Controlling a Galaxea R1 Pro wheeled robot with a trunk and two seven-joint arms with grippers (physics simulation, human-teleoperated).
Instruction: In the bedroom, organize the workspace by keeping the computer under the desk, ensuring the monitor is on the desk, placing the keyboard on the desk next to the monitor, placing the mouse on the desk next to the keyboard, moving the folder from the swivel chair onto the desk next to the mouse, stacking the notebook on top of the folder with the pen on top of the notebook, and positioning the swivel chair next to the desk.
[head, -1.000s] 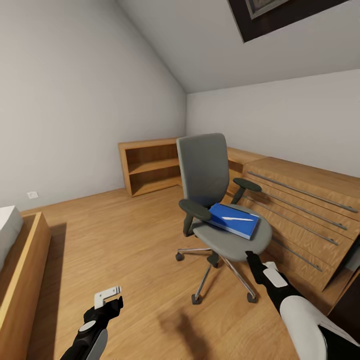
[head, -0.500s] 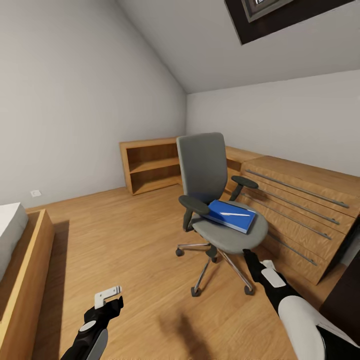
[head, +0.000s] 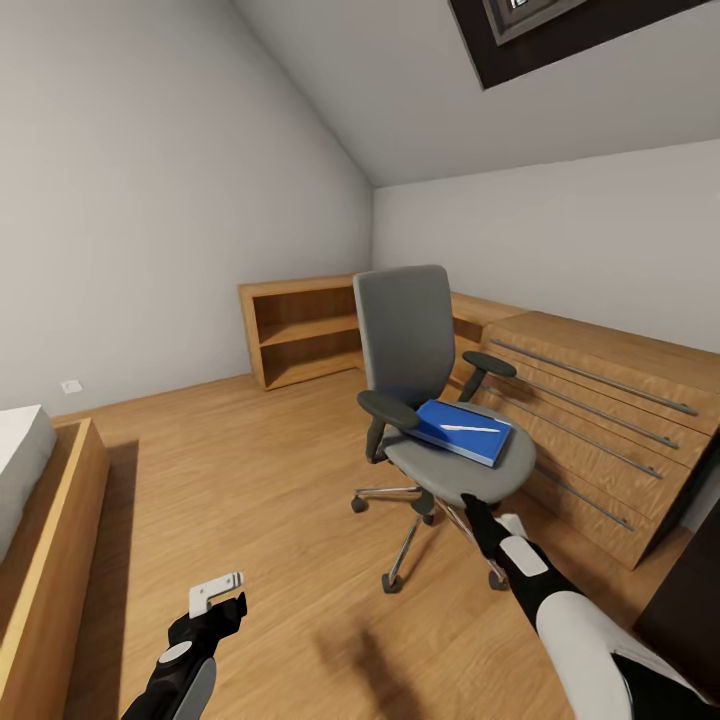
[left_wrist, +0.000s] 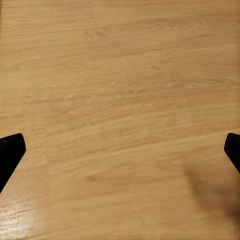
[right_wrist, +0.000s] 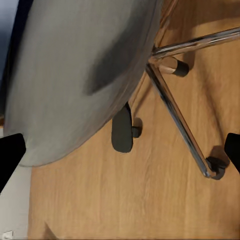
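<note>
The room has plain grey walls, a sloped ceiling and a warm wood floor. A long light-wood drawer chest runs along the right wall, and a low open wooden shelf stands in the far corner. A wooden bed frame with a white mattress sits at the left edge.

The swivel chair stands in the middle of the floor, just in front of the drawer chest. It has a grey seat and back, black armrests and a shiny star base on little wheels. A flat blue folder lies on the seat, and a thin white pen lies on top of it.

The right end effector is low and close to the front edge of the seat, just in front of and over it, near the chair's shiny legs. The folder is a little beyond it. In the right wrist view its two dark tips are far apart, wide and holding nothing.

The left end effector hangs over bare floor, well apart from the chair. Its tips are wide too, with nothing between them.
</note>
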